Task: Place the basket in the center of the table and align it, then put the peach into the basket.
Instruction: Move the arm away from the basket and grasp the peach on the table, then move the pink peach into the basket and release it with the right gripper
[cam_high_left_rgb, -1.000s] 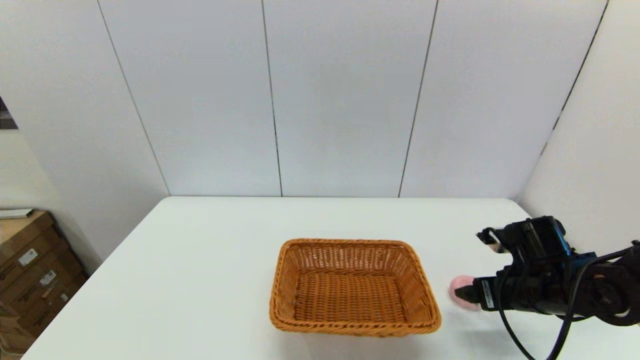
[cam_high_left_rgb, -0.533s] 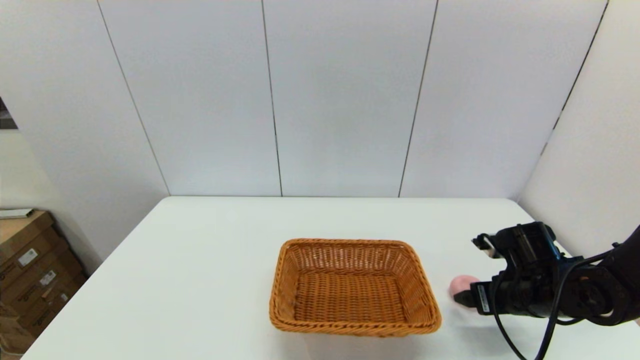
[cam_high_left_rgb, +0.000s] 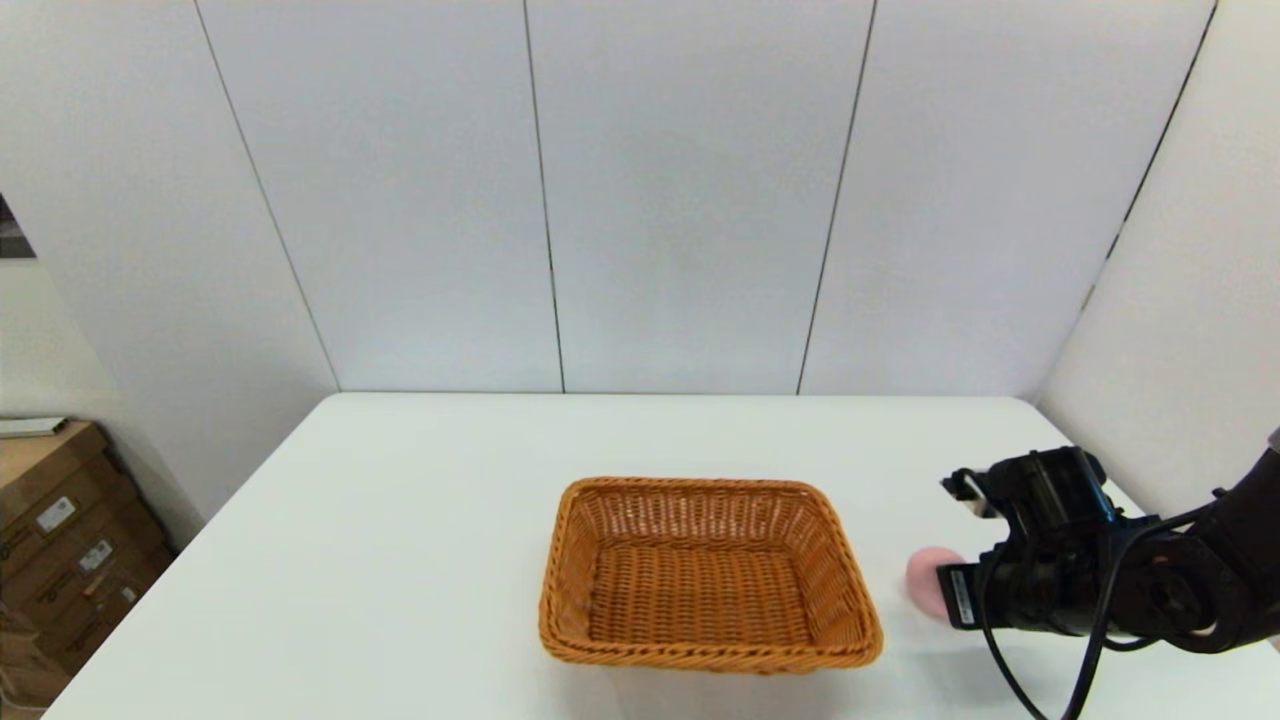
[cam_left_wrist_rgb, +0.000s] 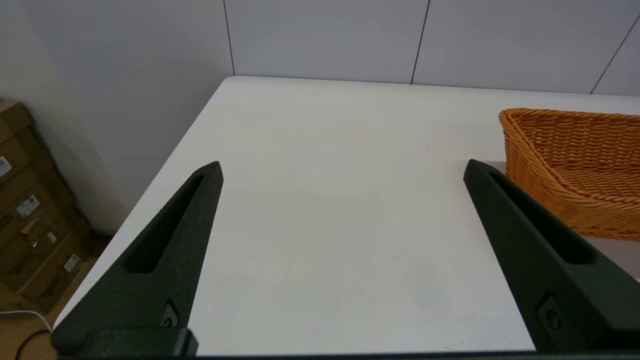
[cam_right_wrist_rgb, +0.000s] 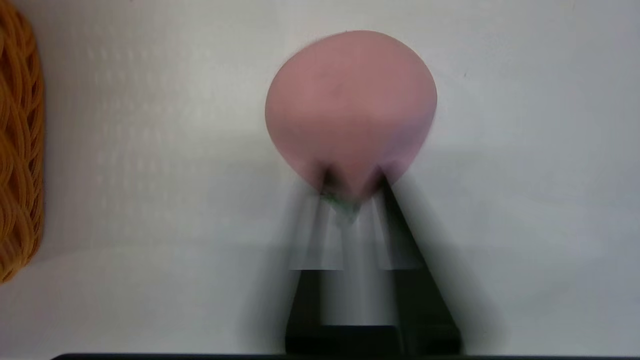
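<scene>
The orange-brown woven basket (cam_high_left_rgb: 706, 572) sits empty near the middle of the white table (cam_high_left_rgb: 430, 520). The pink peach (cam_high_left_rgb: 922, 578) lies on the table just right of the basket. My right gripper (cam_high_left_rgb: 945, 590) is low over the table on the peach's right. In the right wrist view its fingers (cam_right_wrist_rgb: 327, 200) are blurred and nearly together, pinching the narrow leaf end of the peach (cam_right_wrist_rgb: 350, 105); most of the fruit lies beyond the tips. My left gripper (cam_left_wrist_rgb: 342, 170) is open over bare table to the left of the basket (cam_left_wrist_rgb: 570, 165) and holds nothing.
Cardboard boxes (cam_high_left_rgb: 60, 540) stand on the floor beyond the table's left edge. A grey panelled wall runs behind the table and along its right side. The right arm's black cable (cam_high_left_rgb: 1020, 670) hangs near the front right edge.
My right gripper has sunk lower and tilted down beside the peach. The peach has barely shifted, and more of it shows now. The basket has not moved.
</scene>
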